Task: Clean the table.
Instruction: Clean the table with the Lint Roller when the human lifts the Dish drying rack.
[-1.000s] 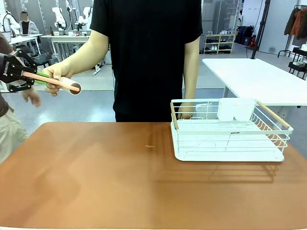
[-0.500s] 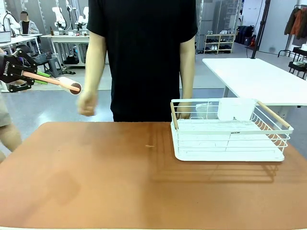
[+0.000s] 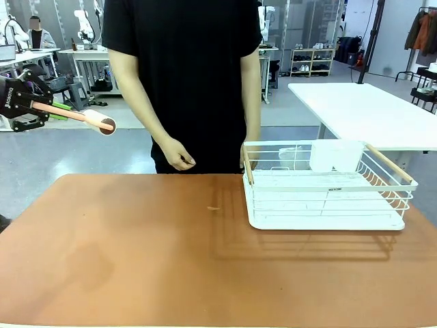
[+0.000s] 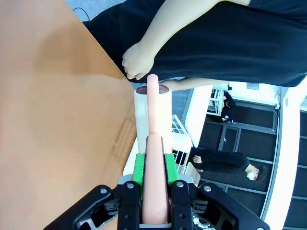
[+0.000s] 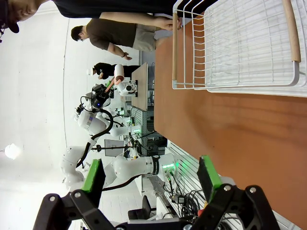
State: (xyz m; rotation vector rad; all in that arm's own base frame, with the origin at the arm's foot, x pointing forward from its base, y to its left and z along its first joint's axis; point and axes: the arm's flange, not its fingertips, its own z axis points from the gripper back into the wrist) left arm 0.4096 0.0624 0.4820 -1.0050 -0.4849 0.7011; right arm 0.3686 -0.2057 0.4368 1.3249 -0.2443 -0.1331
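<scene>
One lint roller has its handle end held in the clamped left gripper; the right gripper gapes wide.

Bits you can't really make out

The left gripper gets chopped by the frame's left edge. The speck on the table is too small to identify. The person's hand sits partly behind the dish rack.
</scene>
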